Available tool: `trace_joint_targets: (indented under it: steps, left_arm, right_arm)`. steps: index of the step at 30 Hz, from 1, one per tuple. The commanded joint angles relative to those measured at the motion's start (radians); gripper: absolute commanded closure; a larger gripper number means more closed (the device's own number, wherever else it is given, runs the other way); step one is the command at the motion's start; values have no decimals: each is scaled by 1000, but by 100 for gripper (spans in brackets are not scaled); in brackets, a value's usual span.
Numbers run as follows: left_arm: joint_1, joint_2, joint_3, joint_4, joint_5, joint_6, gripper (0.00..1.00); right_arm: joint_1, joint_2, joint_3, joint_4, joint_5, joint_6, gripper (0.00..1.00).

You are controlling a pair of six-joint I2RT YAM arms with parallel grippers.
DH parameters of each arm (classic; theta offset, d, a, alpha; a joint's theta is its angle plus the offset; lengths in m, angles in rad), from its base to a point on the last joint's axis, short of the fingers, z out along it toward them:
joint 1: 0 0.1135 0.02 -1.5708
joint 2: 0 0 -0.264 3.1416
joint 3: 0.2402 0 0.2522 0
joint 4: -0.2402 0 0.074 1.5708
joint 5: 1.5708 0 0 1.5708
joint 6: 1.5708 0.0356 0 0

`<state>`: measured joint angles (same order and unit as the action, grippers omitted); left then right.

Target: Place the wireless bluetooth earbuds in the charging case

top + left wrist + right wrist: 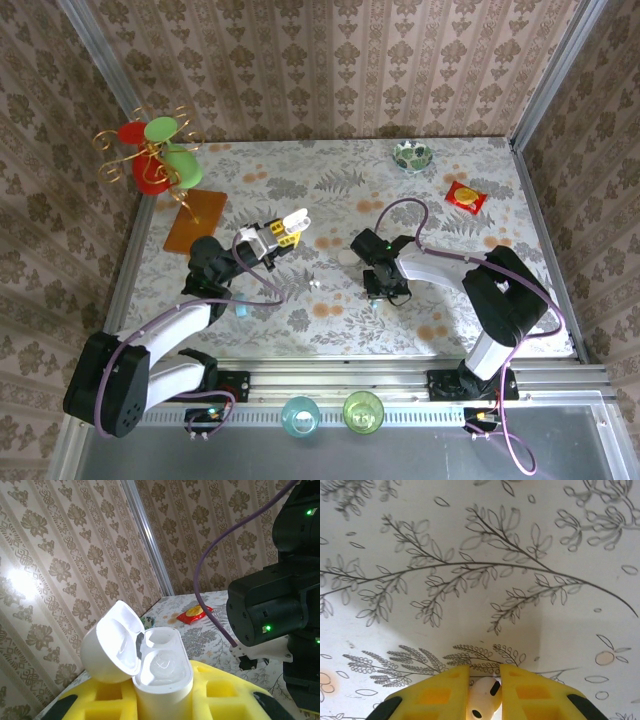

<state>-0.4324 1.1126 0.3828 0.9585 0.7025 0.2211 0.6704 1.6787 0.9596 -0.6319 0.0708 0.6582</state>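
My left gripper (268, 240) is lifted above the table and shut on the charging case (162, 672), which looks white here. The case stands upright between the yellow pads (227, 692). Its lid (110, 645) is swung open to the left and both sockets look empty. In the top view the case (296, 222) sticks out of the gripper toward the far right. My right gripper (485, 692) is low over the table and shut on a white earbud (482, 700). A tiny whitish bit (314, 284), perhaps the other earbud, lies on the table between the arms.
A small light-blue bit (241, 310) lies by the left arm. An orange sheet (195, 220) and a gold stand with red and green discs (155, 155) are at the far left. A green bowl (412, 155) and a red packet (465, 197) are at the far right. Two cups (300, 414) stand on the front rail.
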Motion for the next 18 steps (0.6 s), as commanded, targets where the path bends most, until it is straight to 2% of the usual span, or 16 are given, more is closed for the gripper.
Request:
trace_joint_targets:
  steps: [1, 5, 6, 7, 12, 18]
  left_arm:
    - [-2, -13, 18, 33, 6, -12, 100]
    - [45, -24, -2, 62, -90, -112, 100]
    - [61, -27, -9, 68, -95, -128, 100]
    - [72, -33, -11, 65, -99, -134, 100]
    - [85, -87, -11, -10, -109, -118, 100]
    - [87, -137, -20, -75, -143, -87, 100]
  right_arm:
    - [3, -21, 21, 13, 10, -169, 78]
    - [2, 14, 101, -30, 19, -471, 79]
    - [-2, 33, 131, -45, -19, -566, 78]
    - [4, 45, 144, -43, -4, -631, 78]
    - [18, 106, 194, -49, 33, -876, 76]
    - [49, 141, 203, -14, 87, -1098, 76]
